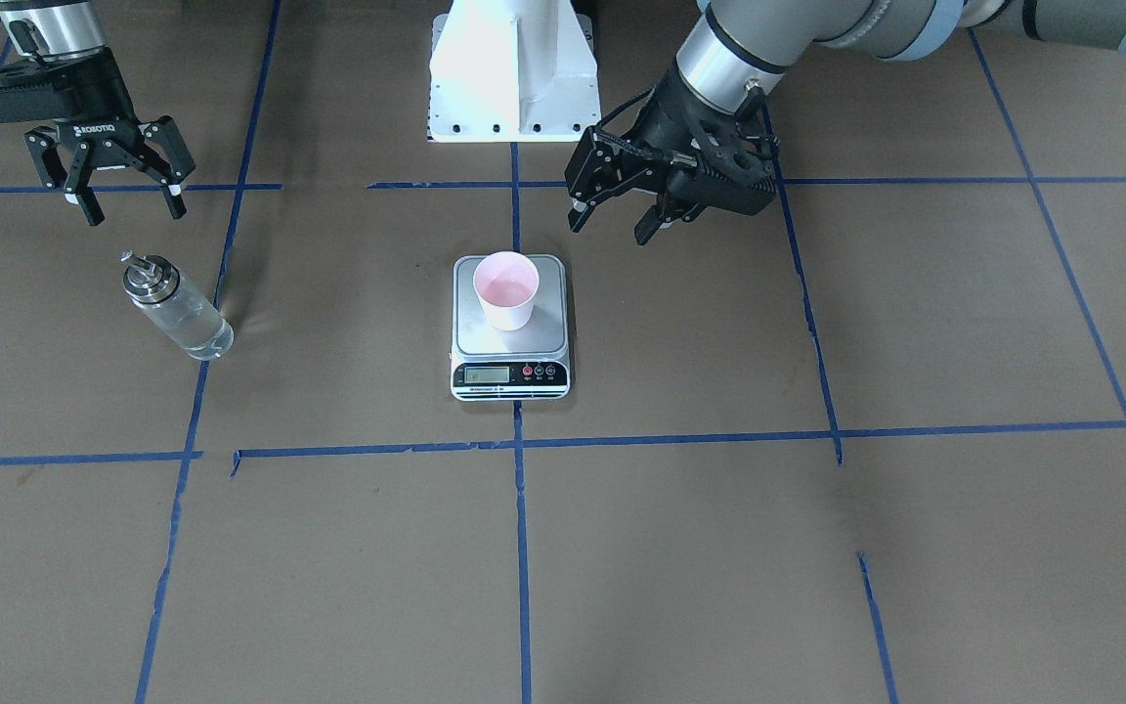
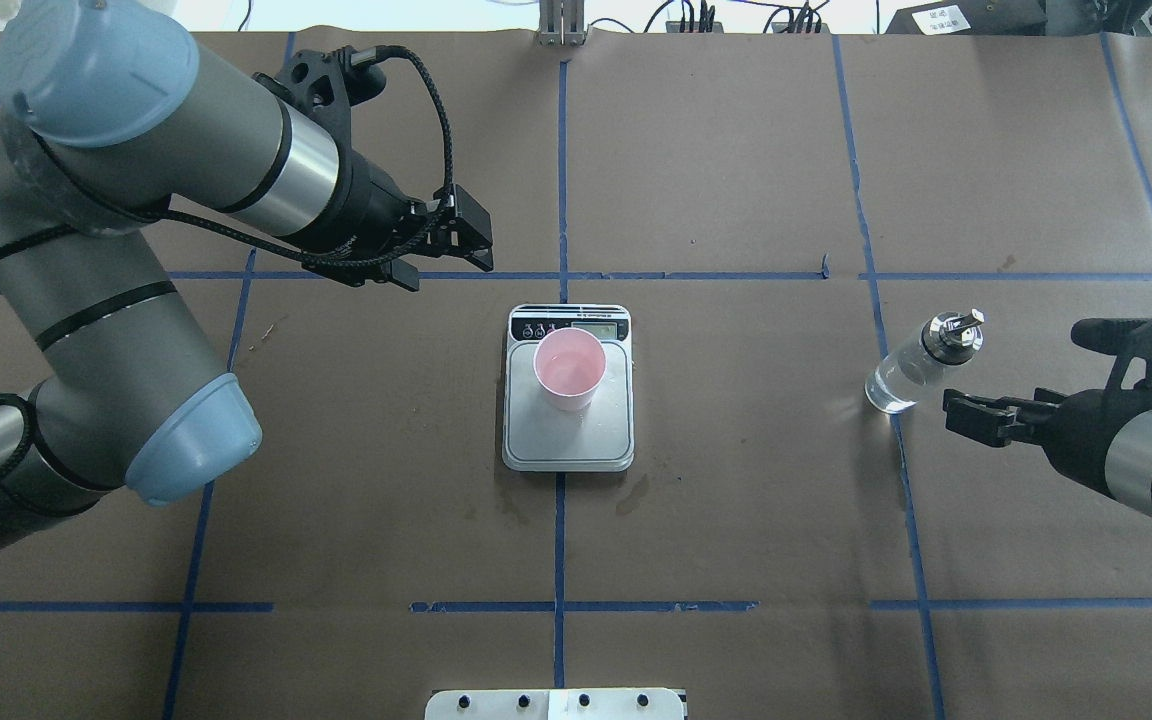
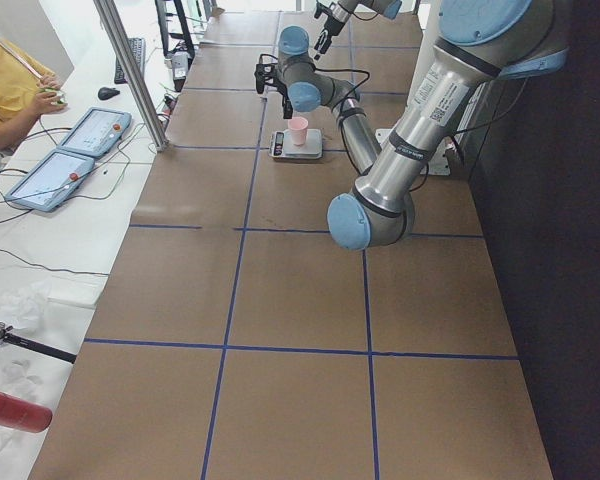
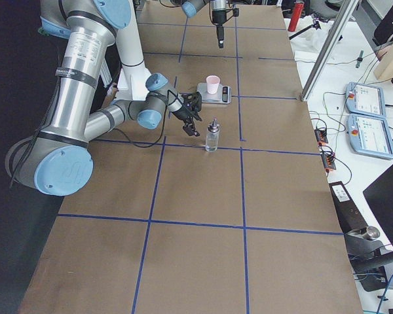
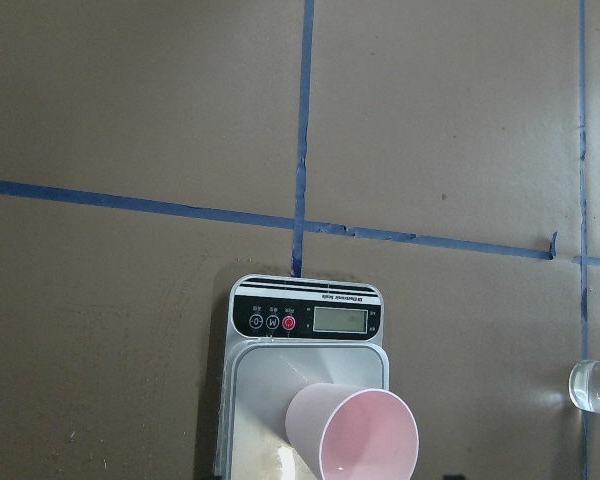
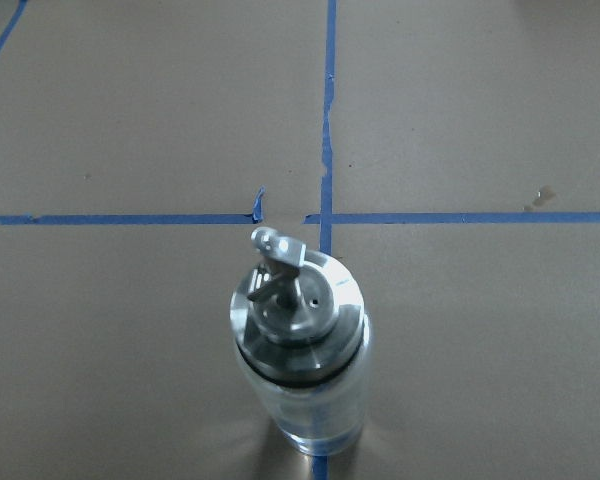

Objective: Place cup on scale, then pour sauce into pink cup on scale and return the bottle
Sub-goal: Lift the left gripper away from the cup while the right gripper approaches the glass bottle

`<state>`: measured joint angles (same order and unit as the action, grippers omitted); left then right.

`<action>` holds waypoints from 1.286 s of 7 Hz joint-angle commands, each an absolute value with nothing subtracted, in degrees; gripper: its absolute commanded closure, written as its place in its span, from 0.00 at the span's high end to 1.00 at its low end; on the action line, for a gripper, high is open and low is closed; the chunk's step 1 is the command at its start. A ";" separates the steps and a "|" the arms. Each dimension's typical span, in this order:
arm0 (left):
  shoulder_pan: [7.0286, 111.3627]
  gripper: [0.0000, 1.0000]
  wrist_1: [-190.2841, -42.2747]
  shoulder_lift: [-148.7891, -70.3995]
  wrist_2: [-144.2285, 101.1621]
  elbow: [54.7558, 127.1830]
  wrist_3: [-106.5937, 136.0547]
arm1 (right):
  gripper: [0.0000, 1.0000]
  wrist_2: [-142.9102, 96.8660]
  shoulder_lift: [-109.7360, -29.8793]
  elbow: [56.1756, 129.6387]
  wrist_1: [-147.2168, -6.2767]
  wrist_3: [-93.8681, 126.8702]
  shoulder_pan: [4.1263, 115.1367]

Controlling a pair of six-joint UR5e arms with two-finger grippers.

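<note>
The pale pink cup (image 1: 507, 288) stands upright on the steel plate of the scale (image 1: 485, 340), toward the robot's side of it; it also shows in the overhead view (image 2: 569, 368) and the left wrist view (image 5: 355, 435). The clear glass bottle (image 1: 177, 308) with its metal spout cap stands upright on the table, its clear sauce barely visible. My left gripper (image 1: 612, 227) is open and empty, above the table beside the scale. My right gripper (image 1: 133, 210) is open and empty, just short of the bottle (image 6: 298, 340), not touching it.
The white robot base mount (image 1: 514, 78) stands behind the scale. Blue tape lines (image 1: 520, 548) divide the brown table cover. In the left side view an operator (image 3: 10, 80) sits by two tablets (image 3: 80, 140) beyond the table's far edge.
</note>
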<state>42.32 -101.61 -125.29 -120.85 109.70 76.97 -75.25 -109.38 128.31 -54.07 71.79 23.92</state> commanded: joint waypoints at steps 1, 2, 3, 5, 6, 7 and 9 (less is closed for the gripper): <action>42.28 0.79 -101.51 -125.24 -120.85 110.13 76.99 | 1.00 -60.02 -108.46 125.09 -53.44 75.90 14.46; 42.36 0.79 -101.60 -125.16 -120.76 110.13 76.73 | 0.99 -49.50 -108.20 123.42 -52.74 77.33 9.11; 42.89 0.79 -101.69 -124.55 -120.85 110.04 76.47 | 0.99 -45.05 -107.67 121.66 -50.21 80.13 7.14; 44.12 0.79 -101.95 -123.84 -120.85 109.95 76.29 | 0.99 -35.37 -104.18 115.77 -48.61 84.36 4.40; 44.38 0.79 -101.78 -123.84 -120.85 109.95 75.24 | 0.99 -31.76 -103.45 114.88 -48.43 84.46 4.48; 44.73 0.80 -101.78 -123.84 -120.76 109.86 74.63 | 0.98 -30.68 -103.45 112.78 -48.34 84.38 4.48; 45.35 0.80 -101.78 -123.93 -120.85 109.95 74.62 | 0.99 -30.41 -103.10 110.58 -48.43 84.29 4.40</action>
